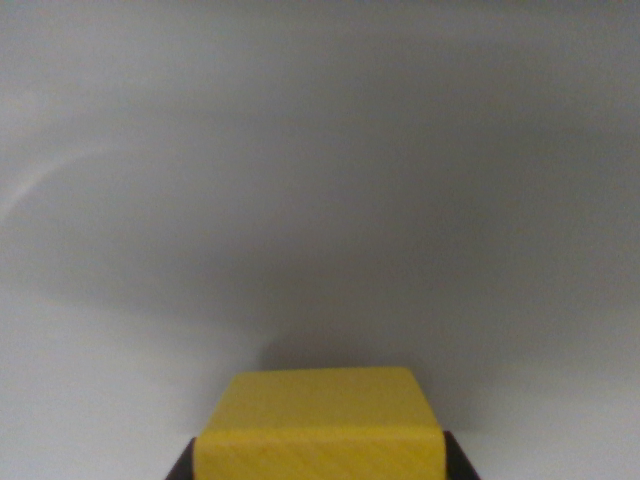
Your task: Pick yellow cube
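At the bottom edge of the wrist view, two dark slivers of the gripper show, one on each side of the cube. The yellow cube sits squarely between them, filling the gap from one sliver to the other, so the fingers look closed against its sides, pinching it. Actual contact is cut off by the frame edge and cannot be confirmed.

The cube is the nearest thing to the hand, centred low in the view. Its top face is a flat, matte yellow trapezoid narrowing away from the camera. The front face below it is a shade brighter and carries faint diagonal grain, like painted wood. Its edges are straight and its corners slightly softened.

Beyond the cube spreads a plain, smooth grey-white surface, blurred, with a soft dark shadow just past the cube's far edge and a faint pale arc toward the wrist view's left.
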